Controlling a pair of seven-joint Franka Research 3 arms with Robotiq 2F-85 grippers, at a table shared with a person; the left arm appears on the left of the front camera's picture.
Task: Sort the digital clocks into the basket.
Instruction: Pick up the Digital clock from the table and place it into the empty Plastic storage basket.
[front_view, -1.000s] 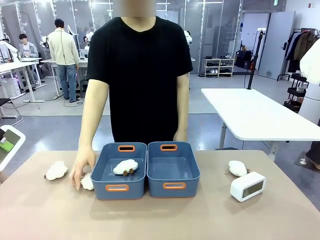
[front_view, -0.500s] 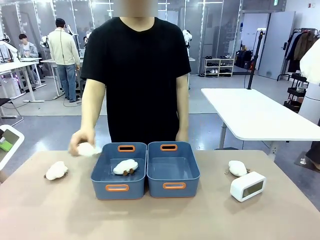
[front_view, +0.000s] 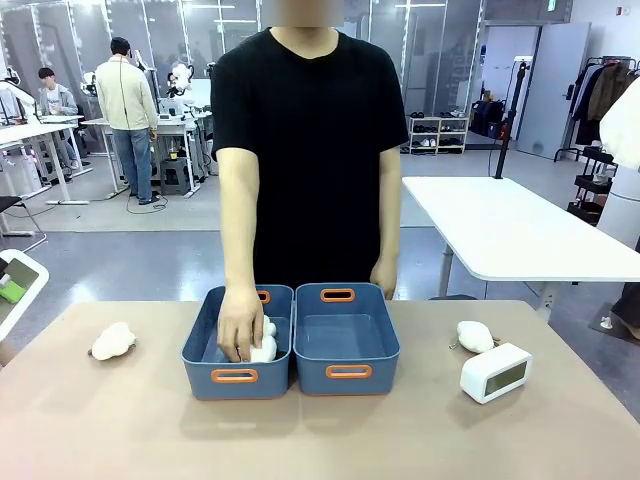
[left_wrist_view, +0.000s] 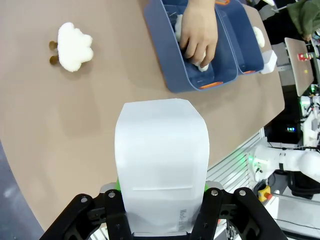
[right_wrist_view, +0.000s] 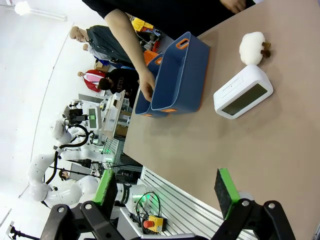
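Two digital clocks: first clock (left_wrist_view: 161, 165) clamped in left jaws, well left of empty basket (front_view: 315, 378); second clock (front_view: 495, 372) on tabletop (front_view: 400, 440), right of it; right jaws wide, empty. Probably light, rigid, slick; pinch flat sides.

- The counter (front_view: 320, 440) was a smooth, matt tan surface, laminate by its look, with no grain showing.
- The left basket (front_view: 200, 378) and the right basket (front_view: 312, 378) were moulded blue-grey plastic, smooth with a faint sheen (their handle slots were edged in orange plastic).
- The clock on the counter (front_view: 495, 372) was smooth white plastic with a duller grey display face.
- The held clock (left_wrist_view: 161, 160) showed a plain, matt white plastic back with small grey print.
- The left plush toy (front_view: 113, 341) and the right plush toy (front_view: 475, 336) were fluffy white pile.
- The right arm's fingers (right_wrist_view: 227, 192) carried matt green pads on hard black parts.
- The person's shirt (front_view: 310, 150) was matt black cloth.
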